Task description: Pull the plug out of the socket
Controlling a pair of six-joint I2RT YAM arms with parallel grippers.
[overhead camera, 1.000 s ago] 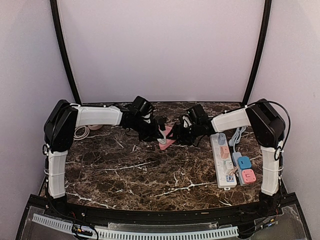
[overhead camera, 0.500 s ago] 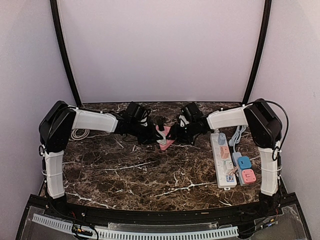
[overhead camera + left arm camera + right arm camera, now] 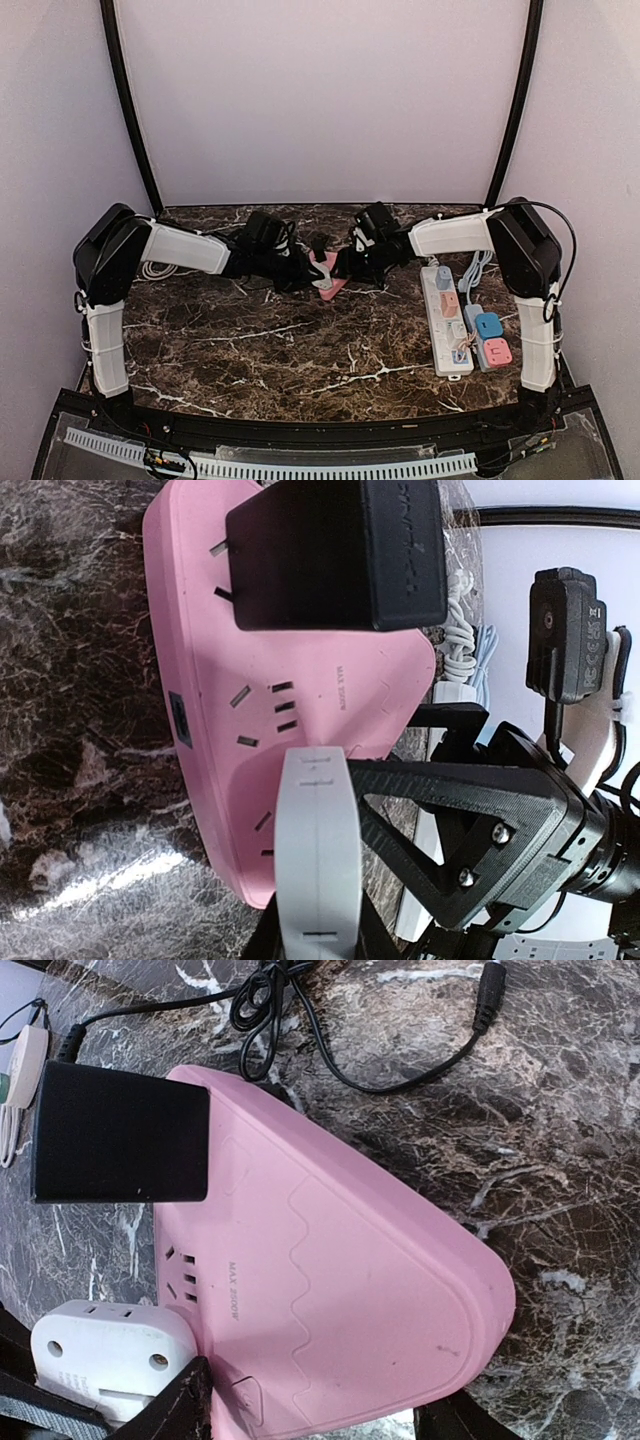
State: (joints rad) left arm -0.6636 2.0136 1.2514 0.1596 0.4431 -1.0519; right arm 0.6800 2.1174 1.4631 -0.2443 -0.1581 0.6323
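Beside the white plug (image 3: 110,1345), a black adapter (image 3: 120,1145) occupies the socket (image 3: 350,1290).

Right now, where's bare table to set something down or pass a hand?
Free: front centre of the table, nearer than the pink socket, left of the white power strip; also in front of the white cable coil. Crowded: back centre, left gripper and right gripper at the socket and black plug.

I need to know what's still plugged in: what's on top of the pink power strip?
A black adapter stands plugged into the pink power strip. A white plug sits further along the same face. The sockets under both are covered.
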